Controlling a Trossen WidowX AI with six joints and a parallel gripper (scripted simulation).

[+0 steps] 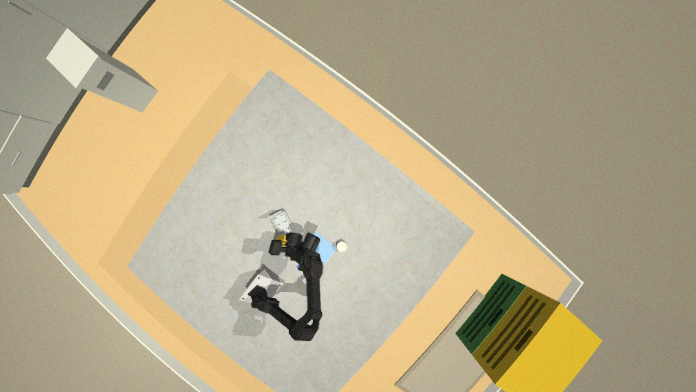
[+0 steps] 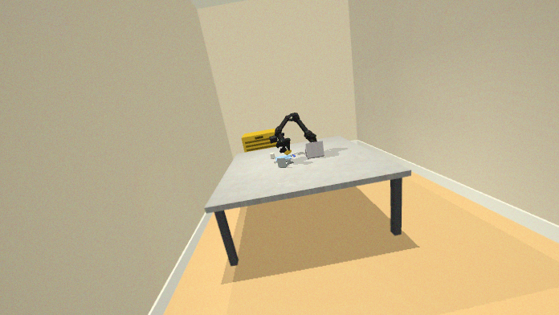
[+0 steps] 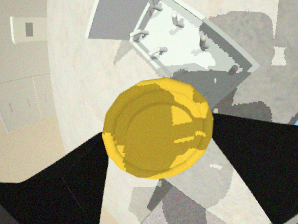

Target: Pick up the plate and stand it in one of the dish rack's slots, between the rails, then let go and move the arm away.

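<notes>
My gripper (image 1: 283, 242) (image 2: 287, 151) (image 3: 157, 128) is shut on the yellow plate, with one black finger at each side of its rim. The plate (image 1: 281, 240) (image 2: 287, 153) (image 3: 150, 132) is round and its face is turned to the wrist camera. It is above the table, close beside the rack's near end; its exact tilt is hard to tell. The dish rack (image 1: 281, 221) (image 2: 282, 162) (image 3: 175, 37) is a pale tray with several short pegs and a raised panel at one end. In the wrist view it lies beyond the plate, partly in shadow; the plate stands outside the slots.
A light-blue square (image 1: 326, 250) lies beside the rack, with a white round item (image 1: 341, 246) (image 2: 272, 156) next to it. A small blue item (image 2: 294, 155) is partly hidden by the arm from above. A pale upright panel (image 2: 315, 149) stands by the arm's base.
</notes>
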